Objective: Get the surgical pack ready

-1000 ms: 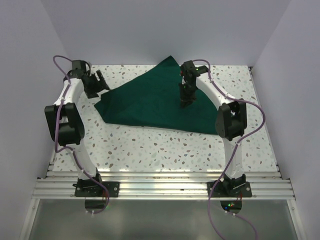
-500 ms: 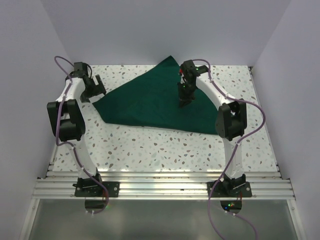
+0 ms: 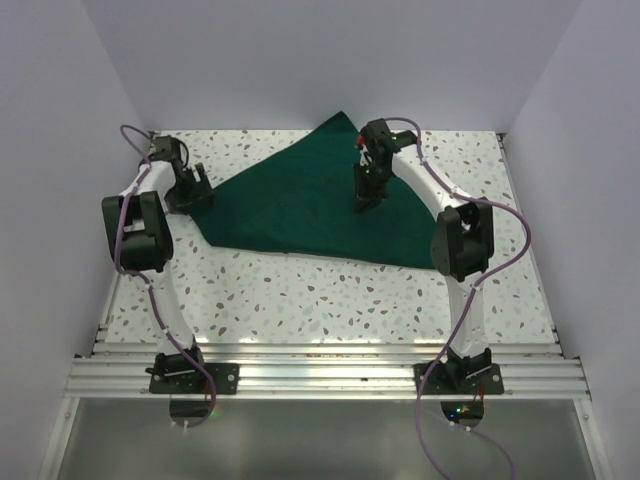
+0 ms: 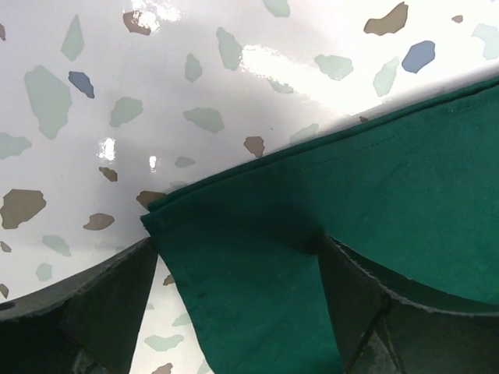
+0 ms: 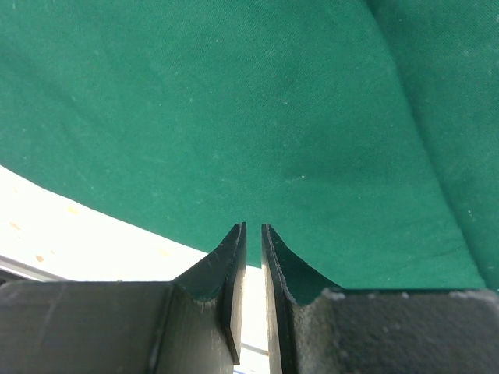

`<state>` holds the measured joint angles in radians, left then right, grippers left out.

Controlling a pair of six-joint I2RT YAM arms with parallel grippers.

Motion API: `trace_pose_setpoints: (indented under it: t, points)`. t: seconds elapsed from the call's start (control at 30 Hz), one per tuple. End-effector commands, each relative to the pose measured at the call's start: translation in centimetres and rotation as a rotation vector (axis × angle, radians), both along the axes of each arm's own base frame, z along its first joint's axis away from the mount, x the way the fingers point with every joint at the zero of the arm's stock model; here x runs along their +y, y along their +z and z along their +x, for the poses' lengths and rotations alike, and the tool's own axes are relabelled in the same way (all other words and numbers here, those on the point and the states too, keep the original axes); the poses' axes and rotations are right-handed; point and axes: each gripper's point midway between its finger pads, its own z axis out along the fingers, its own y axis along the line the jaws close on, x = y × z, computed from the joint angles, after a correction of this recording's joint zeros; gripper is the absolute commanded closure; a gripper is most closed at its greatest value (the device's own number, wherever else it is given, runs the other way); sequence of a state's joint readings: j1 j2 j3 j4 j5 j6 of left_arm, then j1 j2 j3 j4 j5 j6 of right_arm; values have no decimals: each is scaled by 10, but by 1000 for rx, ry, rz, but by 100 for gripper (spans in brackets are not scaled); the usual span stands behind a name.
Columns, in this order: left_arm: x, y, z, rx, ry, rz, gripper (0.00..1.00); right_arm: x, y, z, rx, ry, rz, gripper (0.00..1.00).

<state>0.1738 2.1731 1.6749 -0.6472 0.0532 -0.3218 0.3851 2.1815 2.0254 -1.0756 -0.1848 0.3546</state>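
The surgical pack shows only as a dark green cloth [image 3: 300,205], folded into a flat triangle on the speckled table [image 3: 300,290]. My left gripper [image 3: 190,188] is open at the cloth's left corner. In the left wrist view that corner of the cloth [image 4: 257,257] lies between the spread fingers of the left gripper [image 4: 238,241], touching neither. My right gripper [image 3: 367,203] points down at the cloth's right half. In the right wrist view the right gripper [image 5: 253,226] is shut to a thin slit, its tips well above the cloth [image 5: 234,117], with nothing seen pinched.
White walls close in the table on the left, back and right. The cloth's far tip [image 3: 340,118] reaches the back wall. An aluminium rail [image 3: 320,370] with both arm bases runs along the near edge. Purple cables loop off both arms.
My left arm has swung in and down to the cloth's left corner, and its jaws have opened wider. The right gripper has shifted only slightly and stayed shut.
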Motion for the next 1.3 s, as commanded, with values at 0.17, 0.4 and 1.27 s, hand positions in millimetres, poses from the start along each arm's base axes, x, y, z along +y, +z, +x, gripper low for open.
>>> trace_pose_setpoints:
  t: [0.17, 0.4, 1.27]
  points:
    - [-28, -37, -28, 86, -30, -86, 29, 9, 21, 18, -65, 2, 46, 83]
    - [-30, -28, -20, 55, -58, -110, 62, 12, 25, 32, -103, -44, 55, 83]
    - [-93, 134, 20, -331, -145, -390, 100, 59, 3, 128, -306, -58, 200, 88]
